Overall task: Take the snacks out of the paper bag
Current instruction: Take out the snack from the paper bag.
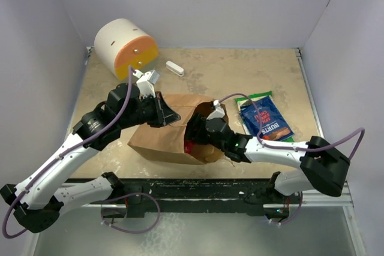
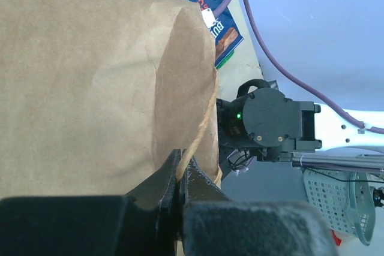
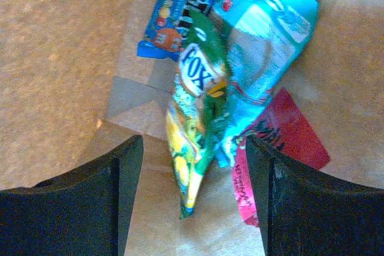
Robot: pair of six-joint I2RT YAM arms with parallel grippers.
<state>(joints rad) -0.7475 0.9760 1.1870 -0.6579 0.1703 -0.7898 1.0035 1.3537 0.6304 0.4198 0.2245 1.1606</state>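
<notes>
Left claw [image 2: 182,163]: pressed together on the handle [image 2: 204,121], a thin twisted cord pinched between the two dark fingers close to the wrist camera.
Left arm: reaches from the near left corner up to the top edge of the bag.
Cylinder [image 1: 123,46]: white with an orange face, at the far left of the worktop [image 1: 240,70], well apart from the bag.
Bar [image 1: 174,68]: small and white, lying just right of the cylinder and beyond the bag.
Bag [image 1: 159,139]: brown paper, lying on its side in the middle of the worktop, its mouth turned to the right.
Right claw [image 3: 193,148]: spread wide, pushed into the mouth of the bag, gripping nothing.
Green packet [image 3: 195,106]: inside the bag, standing on edge between the spread fingers, its lower tip level with them; no contact with either finger shows.
Blue packet [image 3: 171,16]: deeper in the bag, behind the green one, partly covered by it.
Teal packet [image 3: 264,46]: just right of the green packet and overlapping it.
Pink packet [image 3: 288,136]: flat on the paper under the teal one, near the right finger.
Chip bag [image 1: 255,96]: green, out on the worktop right of the bag, mostly covered.
Pouch [image 1: 265,121]: blue and white, lying on the chip bag, beside the right arm's purple cable.
</notes>
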